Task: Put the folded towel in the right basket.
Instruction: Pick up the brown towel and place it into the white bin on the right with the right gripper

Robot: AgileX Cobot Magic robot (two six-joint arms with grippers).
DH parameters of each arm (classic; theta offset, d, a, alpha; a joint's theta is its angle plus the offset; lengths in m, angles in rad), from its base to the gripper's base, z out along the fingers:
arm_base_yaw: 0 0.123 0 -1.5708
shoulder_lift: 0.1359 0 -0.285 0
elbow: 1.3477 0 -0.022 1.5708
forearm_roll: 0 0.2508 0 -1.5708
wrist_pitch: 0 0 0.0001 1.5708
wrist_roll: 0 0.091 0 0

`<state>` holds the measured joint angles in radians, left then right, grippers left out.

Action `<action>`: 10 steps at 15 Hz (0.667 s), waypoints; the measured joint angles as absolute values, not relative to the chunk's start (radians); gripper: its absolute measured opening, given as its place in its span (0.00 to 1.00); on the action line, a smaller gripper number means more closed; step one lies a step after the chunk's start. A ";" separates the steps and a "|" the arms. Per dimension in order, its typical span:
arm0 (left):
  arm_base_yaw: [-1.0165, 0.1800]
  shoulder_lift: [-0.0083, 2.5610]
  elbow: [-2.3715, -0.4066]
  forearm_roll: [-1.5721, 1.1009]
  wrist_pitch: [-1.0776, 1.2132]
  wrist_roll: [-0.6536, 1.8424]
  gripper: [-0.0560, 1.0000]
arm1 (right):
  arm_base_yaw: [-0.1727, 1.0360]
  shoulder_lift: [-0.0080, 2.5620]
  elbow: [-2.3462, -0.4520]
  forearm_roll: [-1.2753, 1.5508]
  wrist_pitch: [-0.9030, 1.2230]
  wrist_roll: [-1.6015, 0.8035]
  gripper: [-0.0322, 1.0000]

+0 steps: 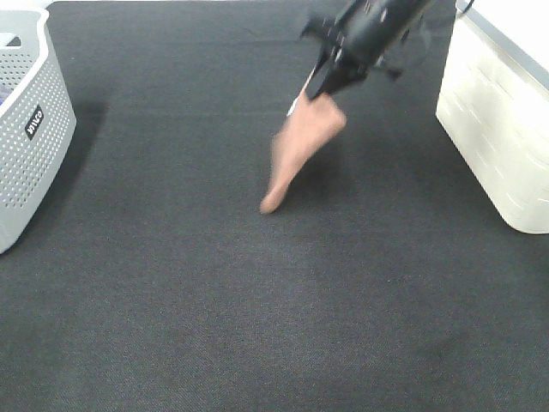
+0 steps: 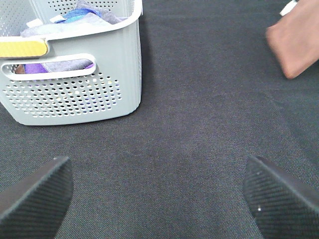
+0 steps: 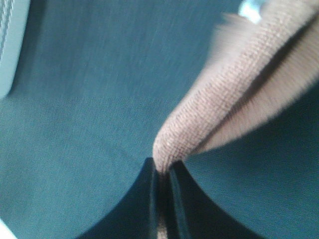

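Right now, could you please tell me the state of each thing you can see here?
folded towel: gripped at one edge, hanging down.
right pincer: shut on the towel.
left pincer: open, empty, above the mat.
right basket: upright, towel not in it.
grey basket: upright, holding coloured cloths.

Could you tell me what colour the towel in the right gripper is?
Peachy-beige terry; the folded towel shows best in the exterior high view.

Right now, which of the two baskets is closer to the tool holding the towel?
The white basket with smooth pale walls, at the right; the grey perforated basket sits far left of the right tool and towel.
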<state>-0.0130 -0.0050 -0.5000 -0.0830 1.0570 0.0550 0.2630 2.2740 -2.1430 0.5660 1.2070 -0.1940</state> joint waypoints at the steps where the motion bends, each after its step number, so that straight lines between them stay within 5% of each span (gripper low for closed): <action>1: -0.013 -0.005 -0.500 -0.083 1.057 0.055 0.88 | 0.263 2.245 -2.160 0.528 1.209 -0.172 0.03; 10: -0.013 -0.005 -0.500 -0.083 1.057 0.055 0.88 | 0.177 1.942 -2.220 0.196 1.216 -0.092 0.03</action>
<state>-0.0130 -0.0050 -0.5000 -0.0830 1.0570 0.0550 0.1770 1.9420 -2.2200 0.1960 1.2160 -0.0920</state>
